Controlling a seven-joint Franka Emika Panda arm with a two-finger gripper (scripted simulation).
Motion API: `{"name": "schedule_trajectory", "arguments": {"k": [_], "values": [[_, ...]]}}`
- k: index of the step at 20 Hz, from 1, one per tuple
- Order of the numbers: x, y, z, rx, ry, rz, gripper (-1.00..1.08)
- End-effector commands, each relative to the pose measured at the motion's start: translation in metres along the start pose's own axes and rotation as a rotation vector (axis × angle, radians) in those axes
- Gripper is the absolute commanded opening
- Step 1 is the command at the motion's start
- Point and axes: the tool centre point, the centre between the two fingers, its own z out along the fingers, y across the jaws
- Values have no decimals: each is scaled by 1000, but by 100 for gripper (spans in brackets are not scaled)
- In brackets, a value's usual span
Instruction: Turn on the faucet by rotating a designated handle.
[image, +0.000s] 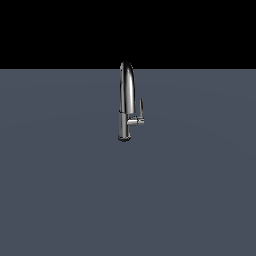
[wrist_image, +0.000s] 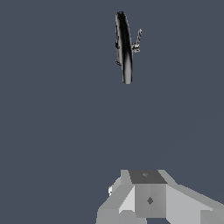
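In the exterior view, a tall, shiny chrome faucet (image: 126, 100) is seen standing upright on a flat, plain grey-blue floor (image: 60, 190), with a black background behind and above it. The faucet's straight round body rises from a small base and curves over at the top into a high arch. A short horizontal stub juts from the lower part of the body toward the exterior view's right, and on its end a thin blade-shaped handle (image: 141, 108) is carried, pointing nearly straight up beside the body. No part of the robot arm is seen in this view. In the wrist view, the faucet (wrist_image: 124, 48) is seen from above as a slim dark and silver shape lying against the same grey-blue floor, with the small handle (wrist_image: 137, 40) sticking out just beside it. Pale grey blocky parts of the gripper (wrist_image: 146, 199) are seen at the edge of the picture, well apart from the faucet and touching nothing. Its fingertips are cut off by the frame, so whether the pincer is apart or together cannot be told.
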Motion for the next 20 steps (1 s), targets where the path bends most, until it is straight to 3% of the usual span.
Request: {"name": "schedule_trajectory", "arguments": {"k": [1, 11, 20], "values": [[0, 0, 0, 0, 0, 0, -100], [14, -1, 1, 24, -30, 29, -100], [51, -4, 6, 88, -111, 106, -100]]}}
